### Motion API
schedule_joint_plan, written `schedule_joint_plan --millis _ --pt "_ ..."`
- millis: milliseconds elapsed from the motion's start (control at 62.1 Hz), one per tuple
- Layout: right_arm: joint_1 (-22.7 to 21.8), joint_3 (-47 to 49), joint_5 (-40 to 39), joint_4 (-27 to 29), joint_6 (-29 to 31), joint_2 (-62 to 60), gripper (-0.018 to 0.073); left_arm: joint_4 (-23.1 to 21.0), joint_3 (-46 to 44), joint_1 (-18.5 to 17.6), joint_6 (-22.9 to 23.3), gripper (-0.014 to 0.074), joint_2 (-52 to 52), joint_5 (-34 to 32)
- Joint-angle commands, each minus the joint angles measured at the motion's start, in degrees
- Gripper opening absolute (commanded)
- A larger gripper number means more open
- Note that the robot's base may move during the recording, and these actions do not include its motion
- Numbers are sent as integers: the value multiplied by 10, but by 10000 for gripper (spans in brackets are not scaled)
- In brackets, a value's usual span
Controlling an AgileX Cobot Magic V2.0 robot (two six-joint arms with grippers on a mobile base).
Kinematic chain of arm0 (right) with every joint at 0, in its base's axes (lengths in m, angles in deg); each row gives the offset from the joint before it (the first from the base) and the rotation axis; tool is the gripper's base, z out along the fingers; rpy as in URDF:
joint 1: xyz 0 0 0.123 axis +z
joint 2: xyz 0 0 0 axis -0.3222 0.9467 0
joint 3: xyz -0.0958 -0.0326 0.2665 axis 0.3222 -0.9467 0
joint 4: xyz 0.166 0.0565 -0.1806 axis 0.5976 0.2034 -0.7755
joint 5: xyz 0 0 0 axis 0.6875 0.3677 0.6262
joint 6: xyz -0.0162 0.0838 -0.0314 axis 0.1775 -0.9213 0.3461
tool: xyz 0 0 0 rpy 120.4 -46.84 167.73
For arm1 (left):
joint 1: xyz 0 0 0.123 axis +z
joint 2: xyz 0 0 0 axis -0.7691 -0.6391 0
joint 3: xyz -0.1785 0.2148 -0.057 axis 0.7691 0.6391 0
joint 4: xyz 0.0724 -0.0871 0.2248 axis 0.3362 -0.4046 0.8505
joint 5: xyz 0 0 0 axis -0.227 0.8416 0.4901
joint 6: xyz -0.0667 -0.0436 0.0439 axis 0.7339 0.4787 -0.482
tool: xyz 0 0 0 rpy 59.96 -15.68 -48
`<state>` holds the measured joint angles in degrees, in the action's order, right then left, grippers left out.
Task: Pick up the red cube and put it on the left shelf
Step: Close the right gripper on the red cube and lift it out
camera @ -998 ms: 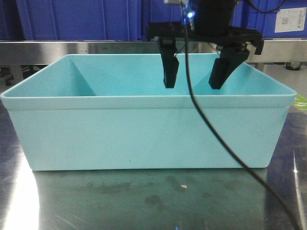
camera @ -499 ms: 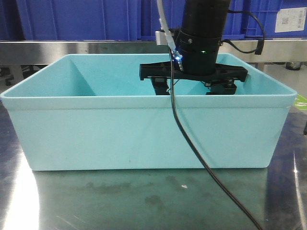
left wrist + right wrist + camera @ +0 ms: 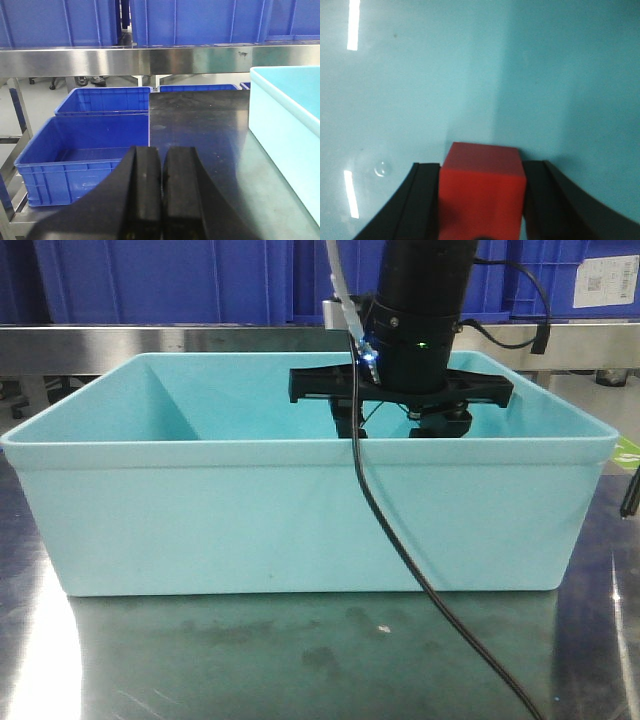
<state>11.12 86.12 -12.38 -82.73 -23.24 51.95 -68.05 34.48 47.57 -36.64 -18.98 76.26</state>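
Observation:
The red cube (image 3: 482, 190) sits on the floor of the teal bin (image 3: 300, 510); in the front view the bin wall hides it. My right gripper (image 3: 482, 167) reaches down into the bin (image 3: 420, 75), with a black finger (image 3: 426, 200) pressed against each side of the cube. In the front view, this gripper (image 3: 397, 428) is sunk behind the bin's front rim right of centre. My left gripper (image 3: 161, 155) is shut and empty, low over the dark steel table (image 3: 200, 125) to the left of the bin (image 3: 280, 115).
A steel shelf rail (image 3: 150, 60) carries blue crates (image 3: 200, 20) behind the table. Two open blue crates (image 3: 85, 150) stand on the floor to the left. A black cable (image 3: 420, 580) hangs in front of the bin. A dark tip (image 3: 630, 495) shows at the right edge.
My right gripper has dropped from above the bin rim into the bin, and its fingers have drawn closer together. A dark tip has appeared at the right edge.

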Motion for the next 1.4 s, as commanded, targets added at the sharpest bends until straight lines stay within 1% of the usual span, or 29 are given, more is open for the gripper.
schedule_joint_plan --millis 0,113,306,387,548,644,789,1095,1272,1385 --pt "-2 19 -13 0 4 -60 195 -3 13 0 0 102 9 -49" --pt "-2 19 -17 0 27 -100 195 -3 13 0 0 102 9 -49" --pt "-2 19 -18 0 89 -193 195 -3 13 0 0 102 9 -49" --pt "-2 17 -20 -13 115 -236 195 -3 13 0 0 102 9 -49" --pt "-2 -3 -18 -42 133 -328 195 -3 13 0 0 102 9 -49" --pt "-2 -48 -30 -65 139 -396 195 -3 13 0 0 102 9 -49" --pt "-2 -139 -50 -91 139 -498 195 -3 13 0 0 102 9 -49" --pt "-2 -369 -111 -93 139 -726 195 -3 13 0 0 102 9 -49" --pt "-2 -456 -123 -93 139 -848 195 -3 13 0 0 102 9 -49" --pt "-2 -488 -129 -94 139 -912 195 -3 13 0 0 102 9 -49"
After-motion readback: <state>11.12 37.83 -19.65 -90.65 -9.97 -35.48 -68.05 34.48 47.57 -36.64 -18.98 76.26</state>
